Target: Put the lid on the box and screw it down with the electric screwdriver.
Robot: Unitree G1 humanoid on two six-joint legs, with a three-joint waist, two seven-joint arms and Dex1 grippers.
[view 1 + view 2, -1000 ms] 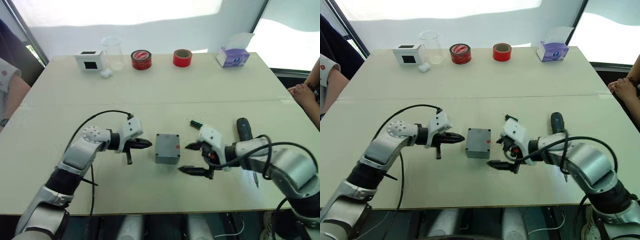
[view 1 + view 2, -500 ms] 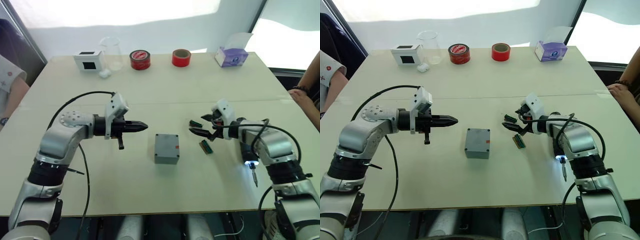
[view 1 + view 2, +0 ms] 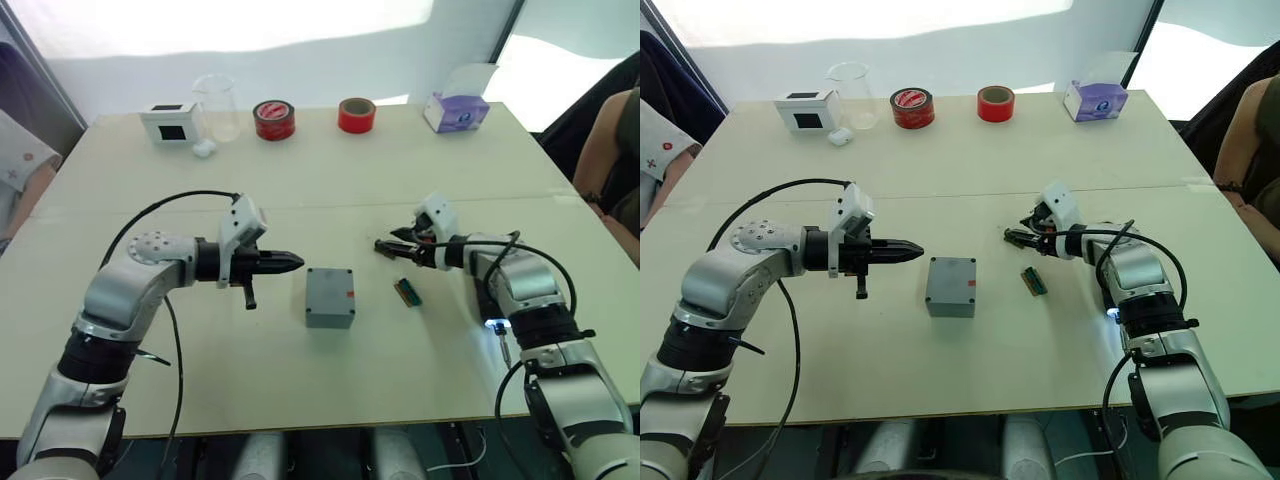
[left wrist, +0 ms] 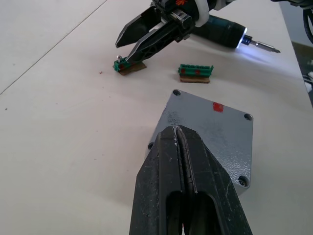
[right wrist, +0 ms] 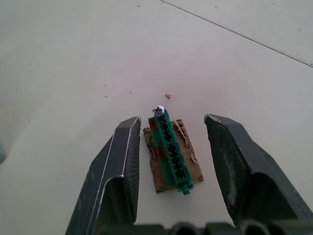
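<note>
pale table (image 3: 300, 170): lidded box (image 3: 330, 297), judged rigid, smooth, best taken by opposite side walls. left gripper (image 4: 179, 142) clenched, empty; right gripper (image 5: 171, 147) spread around green connector (image 5: 170, 152).

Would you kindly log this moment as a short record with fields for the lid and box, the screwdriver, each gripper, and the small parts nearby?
lid: sits on the box, red mark up, mid-table
electric screwdriver: lies on the table, tip light on, held by neither gripper
left gripper: shut, empty, pointing at the lid, apart from it
right gripper: open, fingers straddling a green connector strip, not closed on it
second green strip: loose on the table, right of the box
</note>
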